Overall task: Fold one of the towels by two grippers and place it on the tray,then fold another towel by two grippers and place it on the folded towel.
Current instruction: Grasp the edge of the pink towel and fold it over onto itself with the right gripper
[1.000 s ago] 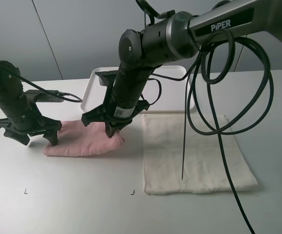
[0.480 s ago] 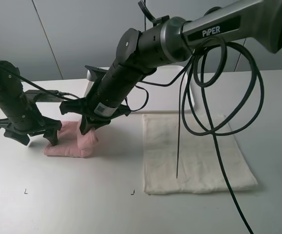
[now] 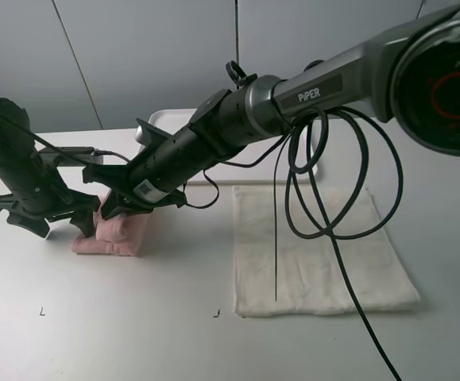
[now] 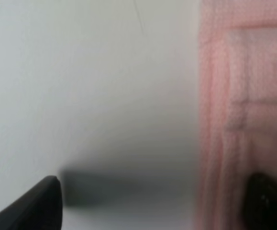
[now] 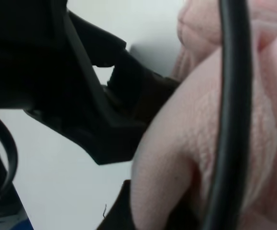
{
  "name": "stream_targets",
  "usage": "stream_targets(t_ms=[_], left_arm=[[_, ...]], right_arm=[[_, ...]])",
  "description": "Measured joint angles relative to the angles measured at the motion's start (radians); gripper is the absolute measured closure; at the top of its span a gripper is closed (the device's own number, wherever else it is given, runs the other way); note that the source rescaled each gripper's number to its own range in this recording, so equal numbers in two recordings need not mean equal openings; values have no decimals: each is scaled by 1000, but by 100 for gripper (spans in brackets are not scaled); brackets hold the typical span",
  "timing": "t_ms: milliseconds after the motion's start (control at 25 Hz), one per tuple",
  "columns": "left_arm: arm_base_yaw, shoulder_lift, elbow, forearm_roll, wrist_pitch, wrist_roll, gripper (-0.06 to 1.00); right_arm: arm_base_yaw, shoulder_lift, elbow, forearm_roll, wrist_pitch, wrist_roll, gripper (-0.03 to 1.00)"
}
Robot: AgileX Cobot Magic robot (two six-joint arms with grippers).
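Observation:
A pink towel (image 3: 125,232) lies bunched on the table at the left, its right side folded over onto its left side. My right gripper (image 3: 107,209) reaches across from the right and is shut on the folded-over edge. The right side of its wrist view is filled by the pink towel (image 5: 215,143). My left gripper (image 3: 53,225) is open at the towel's left edge. In its wrist view one fingertip (image 4: 267,201) rests on the pink towel (image 4: 246,96) and the other is on bare table. A white towel (image 3: 317,250) lies flat at the right. The white tray (image 3: 156,121) stands behind.
The right arm's black cables (image 3: 325,198) hang over the white towel. The left arm's cable (image 3: 106,156) runs across the table near the tray. The left gripper's dark body (image 5: 81,96) sits close to the right gripper. Small black marks (image 3: 216,313) sit on the table's front.
My right gripper has swept left with the pink towel's right edge, folding the towel over to about half its width. The left gripper has stayed in place.

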State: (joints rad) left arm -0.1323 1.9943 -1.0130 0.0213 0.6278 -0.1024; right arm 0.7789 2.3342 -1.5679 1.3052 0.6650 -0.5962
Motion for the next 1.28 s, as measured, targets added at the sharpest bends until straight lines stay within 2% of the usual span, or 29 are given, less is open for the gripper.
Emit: stream_targets(t_ms=[160,520,1200,1280], left_arm=[[0,0,0,-4,-2,9,-4],[0,-19,2,-21,-4,34,-3],[-2,-158,-158,18,159,53,-3],[-2,-164,-177,26,174,53,-3]], right_arm=[[0,27,0,64,-3,-51,93],[0,40,-1,64,-51,-67,93],[0,42,-1,56,-87,-73,93],[0,42,-1,74,-87,-71,88]])
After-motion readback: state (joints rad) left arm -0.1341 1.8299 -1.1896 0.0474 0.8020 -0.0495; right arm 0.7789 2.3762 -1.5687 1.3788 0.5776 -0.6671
